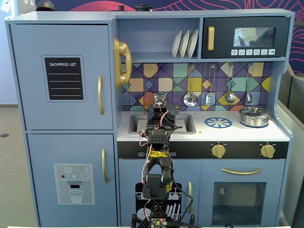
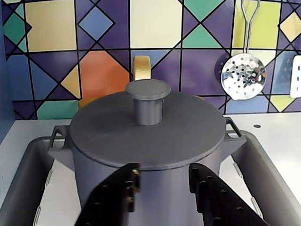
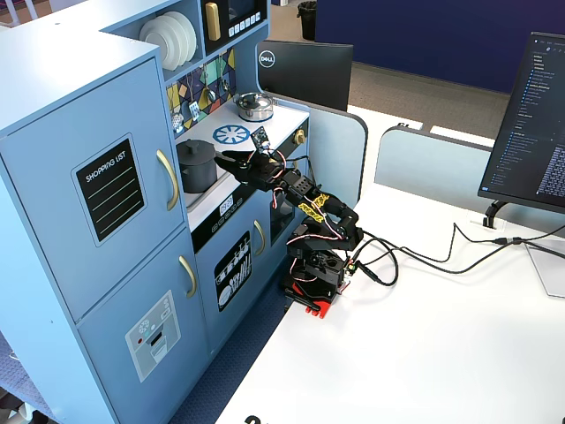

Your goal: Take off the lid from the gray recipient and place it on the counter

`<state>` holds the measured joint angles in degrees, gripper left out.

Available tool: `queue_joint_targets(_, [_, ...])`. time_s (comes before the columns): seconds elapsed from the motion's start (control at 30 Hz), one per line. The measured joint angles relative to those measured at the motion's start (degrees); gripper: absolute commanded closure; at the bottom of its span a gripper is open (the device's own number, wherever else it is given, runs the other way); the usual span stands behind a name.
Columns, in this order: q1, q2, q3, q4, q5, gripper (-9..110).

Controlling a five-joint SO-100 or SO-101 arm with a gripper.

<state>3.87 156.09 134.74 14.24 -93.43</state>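
Observation:
The gray recipient (image 2: pixel 155 188) stands in the recessed sink (image 2: pixel 28 179), its small side handles sticking out left and right. The lid (image 2: pixel 188 132) lies flat on top of it, its central knob (image 2: pixel 148 101) upright. My gripper (image 2: pixel 162 181) is open. Its two black fingers (image 2: pixel 117 197) hover just in front of the pot's wall, below the lid's rim, touching nothing. In a fixed view from the side, the gripper (image 3: pixel 225 161) points at the recipient (image 3: pixel 196 168). The white counter (image 2: pixel 282 136) lies to the right of the sink.
A shiny silver pot (image 1: pixel 255 116) sits at the counter's (image 1: pixel 280 133) right end, beyond the blue burner print (image 1: pixel 218 122). Utensils such as a skimmer (image 2: pixel 243 76) hang on the tiled back wall. A gold faucet (image 2: pixel 142 68) rises behind the lid.

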Motion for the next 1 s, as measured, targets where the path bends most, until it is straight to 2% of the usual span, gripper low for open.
queue_joint_targets(0.13, [0.0,-4.7,-2.2,-2.6,1.7,86])
queue_joint_targets(0.33, [0.4,-9.3,-5.8,-3.4,2.5,84])
queue_joint_targets(1.0, [-0.5,-23.0,-13.9,-6.9,0.5,88])
